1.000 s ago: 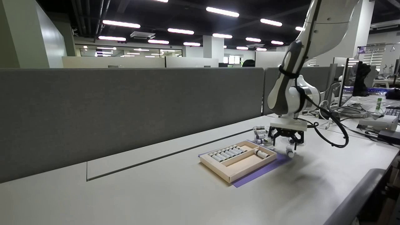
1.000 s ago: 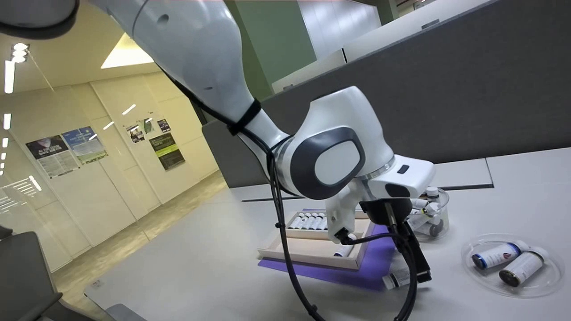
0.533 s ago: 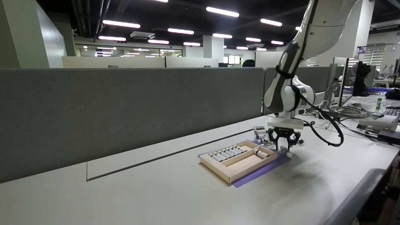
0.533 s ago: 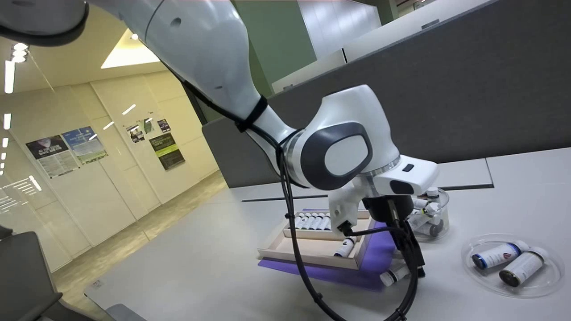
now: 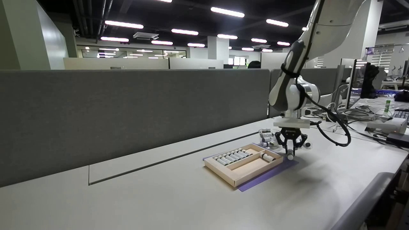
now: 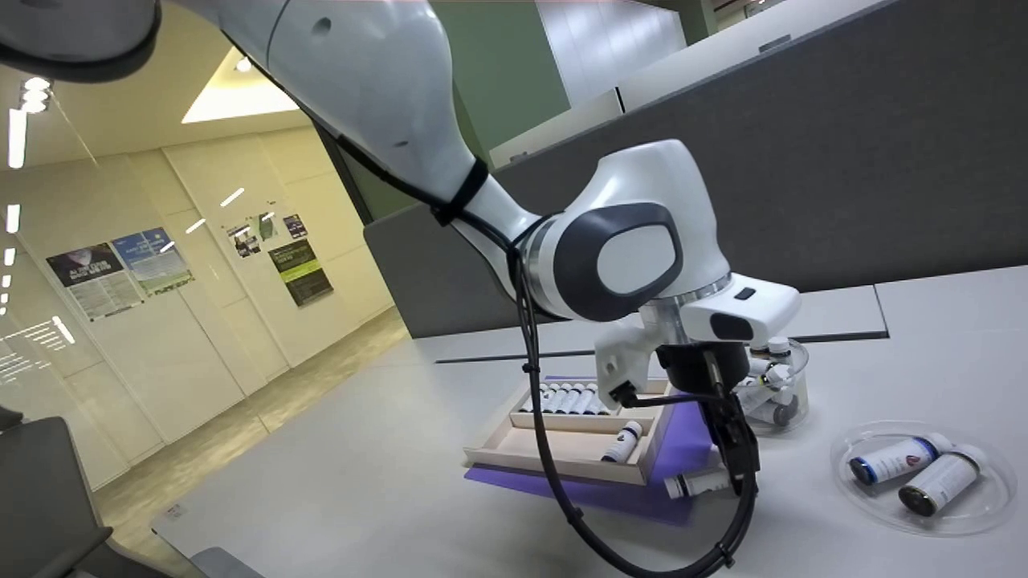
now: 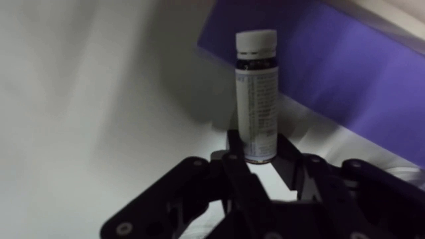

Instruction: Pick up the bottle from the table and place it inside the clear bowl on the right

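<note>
Clasping a small cylindrical bottle [image 7: 257,109] with a white cap and printed white label, the black two-fingered gripper [image 5: 290,151] pinches both its sides near the base, just beside the shallow pale-wood tray [image 5: 250,166]. In the wrist view the cap overlaps one corner of the purple sheet [image 6: 681,437] spread under that tray; whether the bottle touches the long white table [image 6: 361,498], I can't tell. Well off to the tray's right, in an exterior view, sits a round shallow clear bowl [image 6: 992,491] holding a white blue-based bottle [image 6: 898,461] and a white dark-based bottle [image 6: 943,482], both on their sides. The tray has a row of white bottles [image 5: 232,156] in its rear compartment and a lone white bottle [image 6: 622,443] in its front one. Just past the tray's rear right corner, a taller clear tub [image 6: 801,393] holds a jumble of white-labelled bottles [image 6: 755,399], partly hidden by the arm [image 6: 377,96]. Behind the tray runs a long grey partition [image 6: 867,177].
</note>
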`<state>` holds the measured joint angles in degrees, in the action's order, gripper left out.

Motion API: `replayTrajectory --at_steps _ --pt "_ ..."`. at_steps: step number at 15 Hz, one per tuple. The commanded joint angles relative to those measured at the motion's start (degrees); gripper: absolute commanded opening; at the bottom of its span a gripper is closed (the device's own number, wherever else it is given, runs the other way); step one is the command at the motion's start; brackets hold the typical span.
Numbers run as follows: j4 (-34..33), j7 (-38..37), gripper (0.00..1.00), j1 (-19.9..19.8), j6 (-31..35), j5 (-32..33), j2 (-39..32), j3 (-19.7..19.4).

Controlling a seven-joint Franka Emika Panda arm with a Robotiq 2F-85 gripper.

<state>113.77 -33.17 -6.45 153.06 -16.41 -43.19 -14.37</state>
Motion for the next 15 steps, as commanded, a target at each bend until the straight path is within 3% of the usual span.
replayTrajectory --at_steps 1,9,15 --pt "0.4 -0.1 0.06 0.5 -2.5 0.6 3.2 -1.1" --pt "2.1 5.1 0.06 -2.3 -4.7 -2.0 12.0 1.7" --pt "2.6 7.1 0.06 -6.4 7.0 -10.9 12.6 5.3"
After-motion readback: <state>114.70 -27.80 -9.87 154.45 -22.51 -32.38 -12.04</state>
